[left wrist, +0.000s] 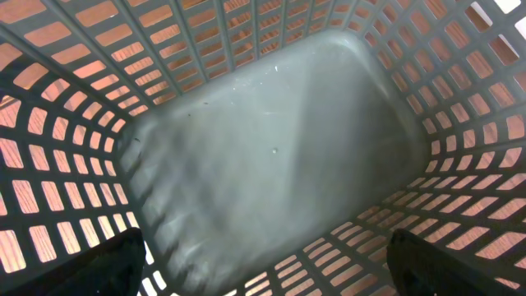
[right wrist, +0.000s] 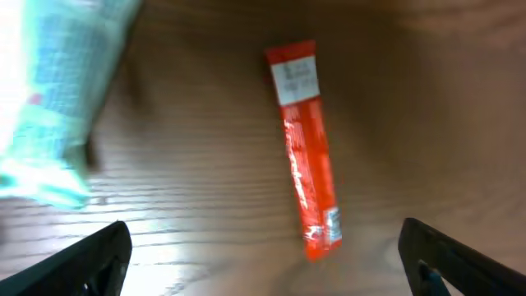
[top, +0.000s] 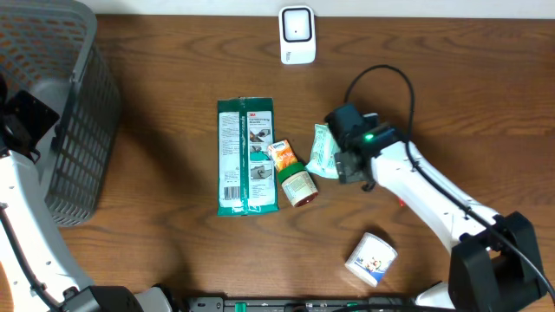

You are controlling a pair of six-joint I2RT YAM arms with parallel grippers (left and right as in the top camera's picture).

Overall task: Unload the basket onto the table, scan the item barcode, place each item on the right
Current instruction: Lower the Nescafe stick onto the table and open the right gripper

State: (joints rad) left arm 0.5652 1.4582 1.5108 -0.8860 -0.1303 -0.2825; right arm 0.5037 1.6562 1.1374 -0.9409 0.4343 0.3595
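Red sachet (right wrist: pixel 306 148) lying loose, beneath right hand (right wrist: pixel 265 240)

A grey slatted basket (top: pixel 82 113) stands at the left end of the brown worktop (top: pixel 156 251). A green pack (top: pixel 247 156) lies flat mid-worktop, with a jar (top: pixel 298 186) on its side just beside the pack's right edge. A white tub (top: pixel 372 258) lies well apart, front right.
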